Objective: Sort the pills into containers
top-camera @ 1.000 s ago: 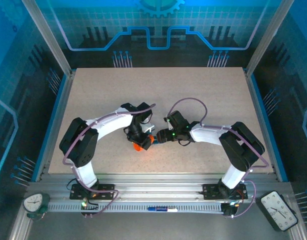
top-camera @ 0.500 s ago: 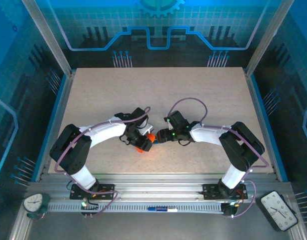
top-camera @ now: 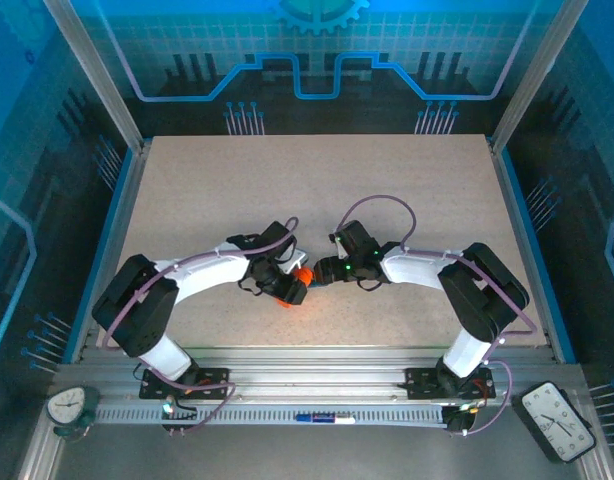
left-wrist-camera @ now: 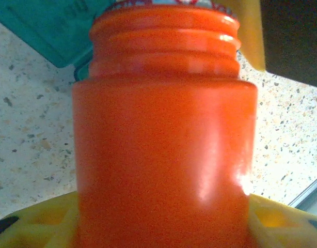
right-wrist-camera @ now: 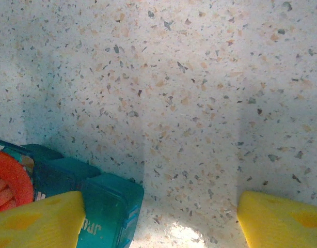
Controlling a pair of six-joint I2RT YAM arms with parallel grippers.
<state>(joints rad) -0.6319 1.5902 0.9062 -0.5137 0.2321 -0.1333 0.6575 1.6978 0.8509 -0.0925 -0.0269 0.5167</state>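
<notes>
Left gripper (left-wrist-camera: 158, 219) is clamped on the orange bottle (left-wrist-camera: 163, 150), and the bottle's threaded neck sits right up against the teal container (right-wrist-camera: 104, 206), which lies on the table (right-wrist-camera: 200, 93) between the two arms, toward the front edge. Right gripper (right-wrist-camera: 161, 217) has its yellow fingers spread wide apart with bare table between them, one finger just beside the container's end.

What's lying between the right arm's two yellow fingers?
In the right wrist view, mostly bare speckled table; the end of the teal containers pokes in beside one finger.
</notes>
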